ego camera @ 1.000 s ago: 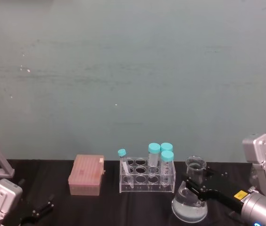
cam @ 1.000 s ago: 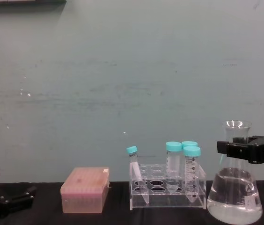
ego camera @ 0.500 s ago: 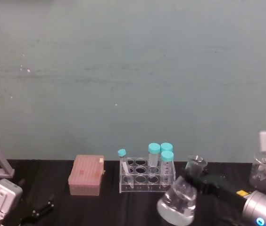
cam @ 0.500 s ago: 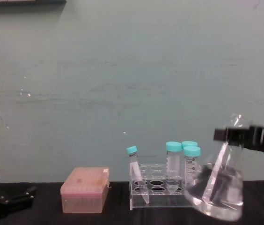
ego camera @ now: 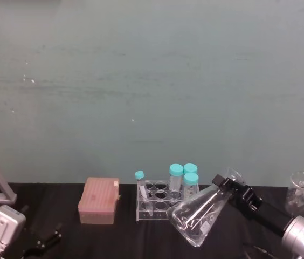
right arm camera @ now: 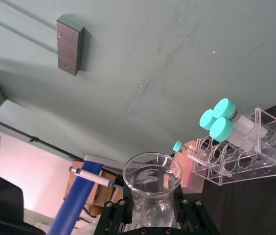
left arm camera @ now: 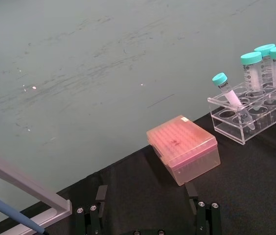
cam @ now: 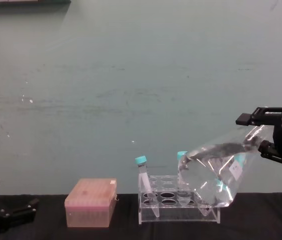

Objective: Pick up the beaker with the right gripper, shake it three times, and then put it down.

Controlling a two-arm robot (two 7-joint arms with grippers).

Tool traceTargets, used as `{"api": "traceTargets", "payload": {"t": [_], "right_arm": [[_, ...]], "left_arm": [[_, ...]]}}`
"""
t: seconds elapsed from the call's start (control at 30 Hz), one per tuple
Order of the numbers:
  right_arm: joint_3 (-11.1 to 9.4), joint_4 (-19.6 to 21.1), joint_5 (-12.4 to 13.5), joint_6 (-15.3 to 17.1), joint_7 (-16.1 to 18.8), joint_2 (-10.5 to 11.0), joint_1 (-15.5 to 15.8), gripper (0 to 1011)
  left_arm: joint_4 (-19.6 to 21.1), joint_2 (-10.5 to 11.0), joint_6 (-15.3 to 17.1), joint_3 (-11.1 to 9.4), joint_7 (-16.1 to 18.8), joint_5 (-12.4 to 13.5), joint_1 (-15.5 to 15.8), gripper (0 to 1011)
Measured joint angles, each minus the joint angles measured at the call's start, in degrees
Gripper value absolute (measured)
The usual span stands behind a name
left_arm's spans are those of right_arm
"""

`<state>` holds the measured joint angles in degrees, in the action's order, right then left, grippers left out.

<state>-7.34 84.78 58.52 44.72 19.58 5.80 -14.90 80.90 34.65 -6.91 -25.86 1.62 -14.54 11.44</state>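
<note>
Okay, so over the black table (ego camera: 114,237) the big thing is the beaker (ego camera: 198,218), hanging tipped hard over just right of the tube rack (ego camera: 168,202). Your right gripper (ego camera: 232,190), up and to the right of the rack, is clamped on its neck. What matters is that the long axis runs diagonally. The mouth points up toward the jaws and the wide base is down, swung toward the rack's right end. From the chest camera it overlaps the capped tubes (ego camera: 176,170). I can't tell if there's a gap, so I'd guess the next swing should go away from the rack. The left gripper (left arm camera: 148,220) sits low, far left of the rack past the pink box (ego camera: 98,200), fingers spread and holding nothing.
</note>
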Motion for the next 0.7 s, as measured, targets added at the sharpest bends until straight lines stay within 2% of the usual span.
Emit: {"api": "traceTargets", "payload": {"t": [0.1,0.17,0.3,0.33,0.43,0.47,0.5,0.53,0.6,0.63,0.67,0.7], "right_arm": [[-0.16,-0.1,0.61,0.23,-0.56,-0.1,-0.04,453],[0.88,-0.1,-0.39,-0.94,0.06,0.94,0.0,453],[5.26,0.25,-7.44,-8.32,4.22,5.31,0.15,453],[7.64,0.54,-11.54,-12.72,6.19,7.62,0.18,453],[11.08,0.8,-18.45,-20.16,8.18,10.92,0.16,453],[13.39,0.85,-24.09,-26.34,9.09,13.14,0.0,453],[14.35,0.85,-26.46,-28.85,9.21,14.12,-0.11,453],[16.26,0.82,-30.97,-33.47,9.17,15.89,-0.35,453],[18.23,0.61,-36.21,-38.55,8.62,17.78,-0.66,453],[20.04,0.3,-41.58,-43.32,7.32,19.45,-1.05,453],[20.04,0.3,-41.58,-43.32,7.32,19.45,-1.05,453],[21.65,-0.12,-46.74,-47.54,5.78,20.94,-1.43,453]], "left_arm": [[0.0,0.0,0.0,0.0,0.0,0.0,0.0,1000],[0.0,0.0,0.0,0.0,0.0,0.0,-0.01,1000],[0.0,0.0,0.0,0.0,0.0,0.0,0.0,1000],[0.0,0.0,0.0,0.0,0.0,0.0,0.0,1000],[0.0,0.0,0.0,0.0,0.0,0.0,0.0,1000],[0.0,0.0,0.0,0.0,0.0,0.0,0.0,1000],[0.0,0.0,0.0,0.0,0.0,0.0,-0.01,1000],[0.0,0.0,0.0,0.0,0.0,0.0,0.0,1000],[0.0,0.0,0.0,0.0,0.0,0.0,0.0,1000],[0.0,0.0,0.0,0.0,0.0,0.0,0.0,1000],[0.0,0.0,0.0,0.0,0.0,0.0,0.0,1000],[0.0,0.0,0.0,0.0,0.0,0.0,0.0,1000]]}}
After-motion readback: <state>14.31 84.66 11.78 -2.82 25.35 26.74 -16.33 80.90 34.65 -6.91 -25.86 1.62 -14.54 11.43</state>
